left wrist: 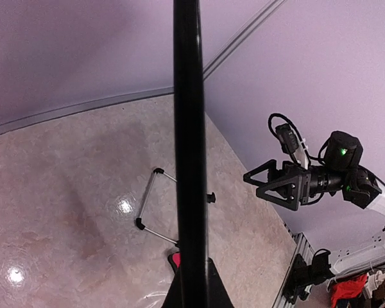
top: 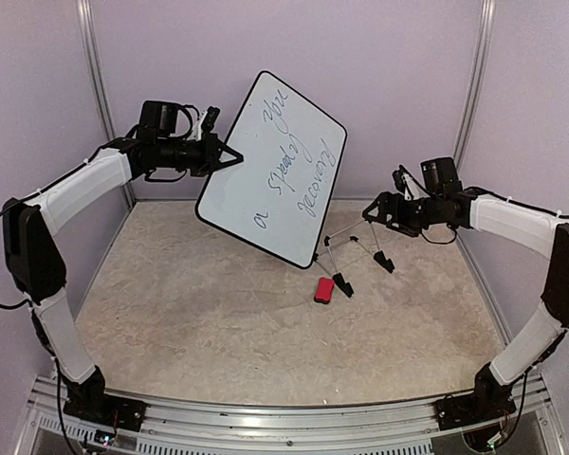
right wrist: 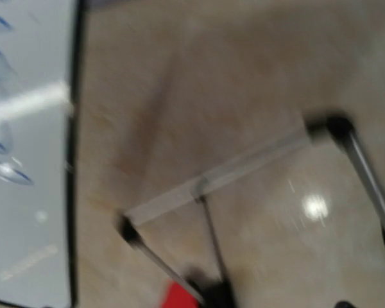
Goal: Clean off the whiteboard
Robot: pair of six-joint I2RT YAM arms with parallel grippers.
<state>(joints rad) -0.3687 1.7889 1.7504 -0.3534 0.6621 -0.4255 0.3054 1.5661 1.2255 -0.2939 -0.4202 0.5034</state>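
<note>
the board (top: 275, 166) hangs tilted over the far middle of the table (top: 190, 322), its writing unwiped. the left pincer (top: 229, 156) is clenched on its left rim. the right pincer (top: 372, 210) is released and empty near the right edge, beside the stand (top: 356, 248). the eraser (top: 323, 290) lies by the stand. the board looks light, stiff and slick. held by one rim, it would likely swing under a wipe, so a grip on the opposite rim seems wise.

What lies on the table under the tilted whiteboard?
A wire stand and a red eraser lie on the table below the lower edge of the whiteboard. In the top view the board covers part of the stand and the table behind it.
</note>
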